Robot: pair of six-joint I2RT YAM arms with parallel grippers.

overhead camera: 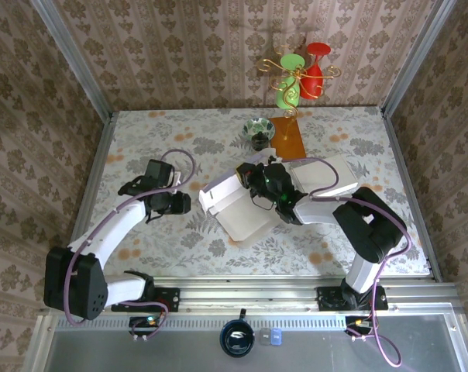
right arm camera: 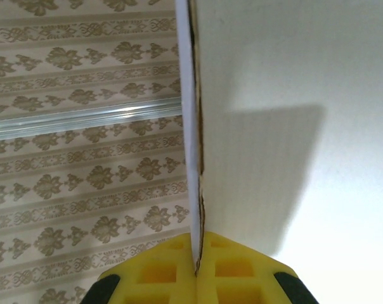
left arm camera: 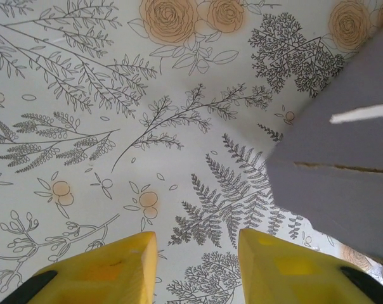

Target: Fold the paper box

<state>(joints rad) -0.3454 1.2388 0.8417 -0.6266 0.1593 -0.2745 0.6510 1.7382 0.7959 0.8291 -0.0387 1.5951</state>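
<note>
The white paper box (overhead camera: 238,205) lies partly folded at the middle of the flowered table, with a wide flap (overhead camera: 327,174) spread to the right. My right gripper (overhead camera: 266,186) is above the box's middle, shut on the thin edge of an upright panel (right arm camera: 293,114). That edge runs straight down between the yellow fingers (right arm camera: 242,278), and the right gripper (right arm camera: 196,269) pinches it. My left gripper (overhead camera: 181,203) hovers just left of the box, open. In the left wrist view the left gripper (left arm camera: 198,266) has only tablecloth between its fingers, and a shadowed box panel (left arm camera: 344,164) is off to the right.
A small green patterned bowl (overhead camera: 259,130) stands behind the box. Beside it an orange base (overhead camera: 290,136) carries a gold wire stand with a green glass (overhead camera: 290,89) and a red glass (overhead camera: 314,70). Metal rails edge the table (overhead camera: 141,139) on both sides.
</note>
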